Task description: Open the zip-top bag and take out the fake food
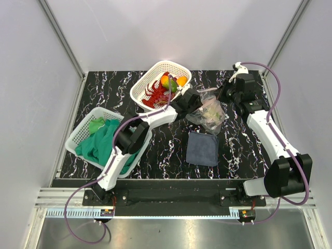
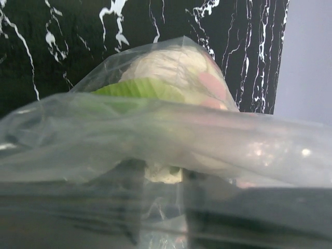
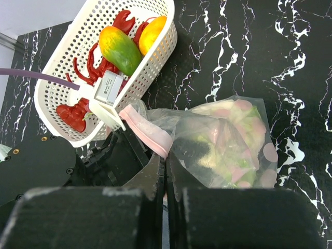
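Mostly behind bag (image 1: 210, 117): left tool (image 1: 193, 104)

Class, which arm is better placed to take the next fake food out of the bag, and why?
Probably left. The left gripper sits at the zip-top bag, its camera facing the fake food inside, with the white basket close by. The right gripper is shut on the bag's zip edge, holding it.
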